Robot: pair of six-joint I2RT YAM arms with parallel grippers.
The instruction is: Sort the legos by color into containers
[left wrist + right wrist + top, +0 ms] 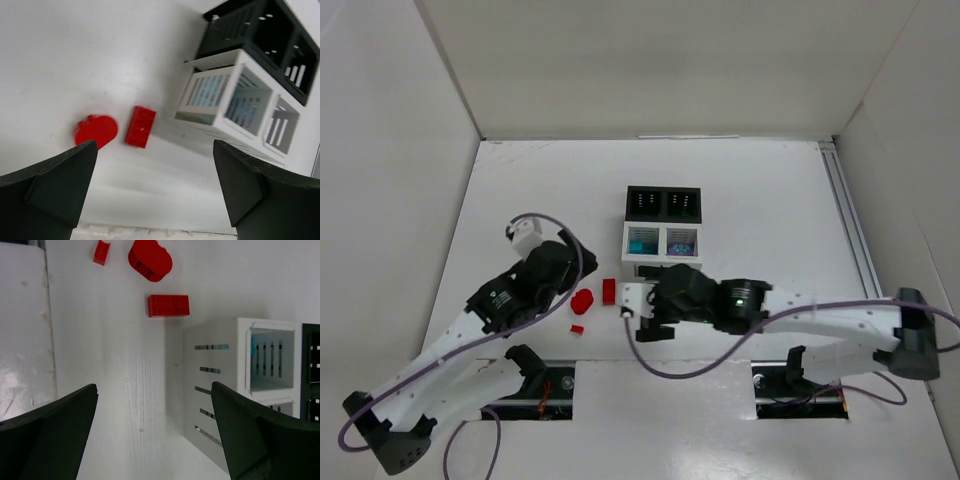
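Observation:
Three red legos lie on the white table left of the bins: an oval (582, 300), a studded brick (609, 291) and a small piece (577, 329). The 2x2 block has a black pair (663, 204) behind a white slatted pair (661, 242). The left white bin holds teal pieces and the right one purple pieces. My left gripper (570, 283) is open and empty, just left of the oval (96, 131) and brick (140, 126). My right gripper (636, 314) is open and empty, right of the red legos and in front of the white bins (215, 370). The right wrist view shows the brick (168, 305), oval (150, 260) and small piece (101, 252).
White enclosure walls stand at the left, back and right. A metal rail (845, 220) runs along the table's right side. Purple cables (560, 232) loop over both arms. Two cut-outs (545, 390) sit at the near edge by the arm bases.

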